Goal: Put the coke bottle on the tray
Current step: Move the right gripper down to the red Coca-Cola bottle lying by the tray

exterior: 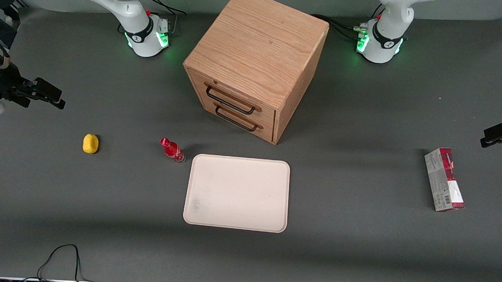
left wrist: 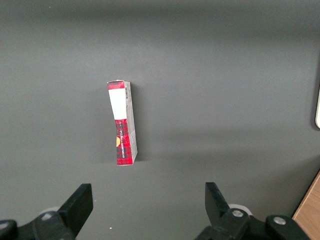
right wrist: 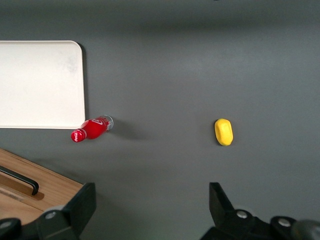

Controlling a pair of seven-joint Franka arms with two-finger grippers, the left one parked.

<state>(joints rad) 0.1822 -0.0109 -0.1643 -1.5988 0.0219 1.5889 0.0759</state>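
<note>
While standing upright beside the tray (exterior: 236, 193), judged light, rigid, slick, tippy: coke bottle (exterior: 173, 150); best gripped mid-body. Gripper (right wrist: 149, 205) fingers (right wrist: 80, 207) apart, high above table (exterior: 358, 232).

The claw (exterior: 49, 94) hangs high over the working arm's end of the counter (exterior: 356, 258), with its fingers spread wide apart. Under it the counter is bare.

The coke bottle (exterior: 172, 150) stands upright just beside one corner of the tray (exterior: 236, 193), nearly touching the rim, so on that side there is almost no room for a finger. Above the cap the space is free. A yellow lemon-shaped object (exterior: 90, 143) lies well apart from the bottle, toward the working arm's end, with open counter between them.

The wooden drawer cabinet (exterior: 255, 64) stands tall near the bottle, farther from the front camera, its handles (exterior: 231, 101) turned toward it. The tray surface is free. The carton (exterior: 444, 180) lies toward the parked arm's end.
</note>
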